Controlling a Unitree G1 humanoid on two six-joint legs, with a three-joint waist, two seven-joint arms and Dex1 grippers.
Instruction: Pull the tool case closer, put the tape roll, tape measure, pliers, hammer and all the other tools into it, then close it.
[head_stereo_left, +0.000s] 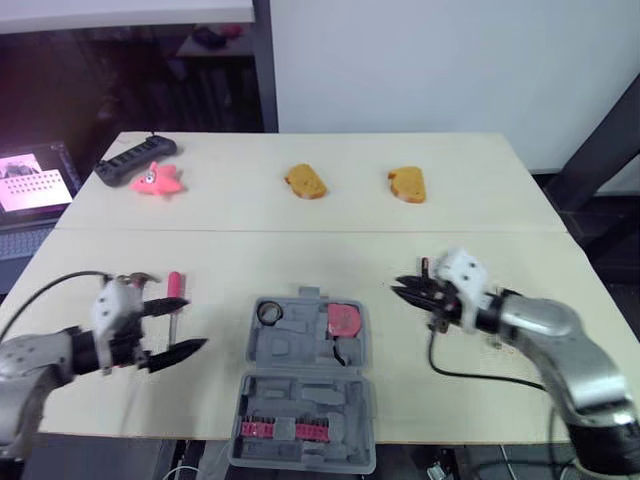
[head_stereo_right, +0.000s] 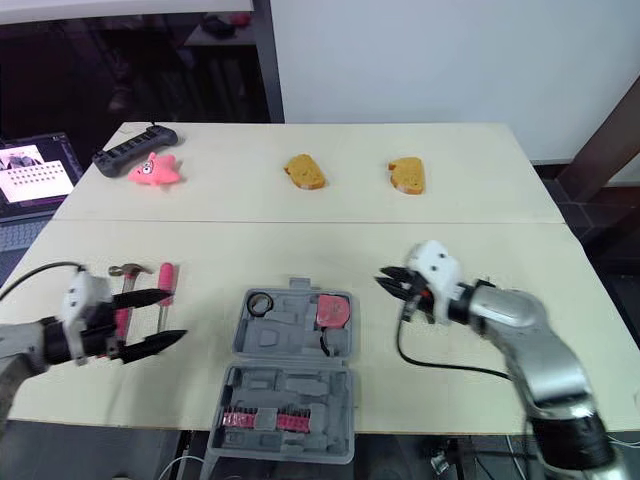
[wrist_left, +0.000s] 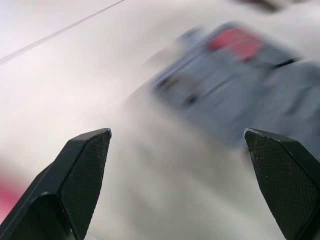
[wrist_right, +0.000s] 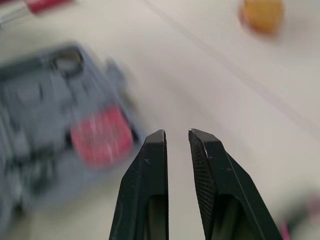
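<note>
Head view: open tool case (head_stereo_left: 300, 345) sits mid surface (head_stereo_left: 480, 230), near front edge. Left gripper (head_stereo_left: 197, 322) just left of case, wide apart, empty. Right gripper (head_stereo_left: 396, 287) just right of case, almost together, empty.
Left wrist view: case blurry, beyond fingers (wrist_left: 85, 165).
Right wrist view: case and red tape measure (wrist_right: 102, 137) beyond gripper.

Pink toy (head_stereo_left: 156, 181), power strip (head_stereo_left: 135, 158), two bread slices (head_stereo_left: 305, 181) (head_stereo_left: 407, 184)

Bright, even light; soft shadows; heavy blur in both wrist views.
</note>
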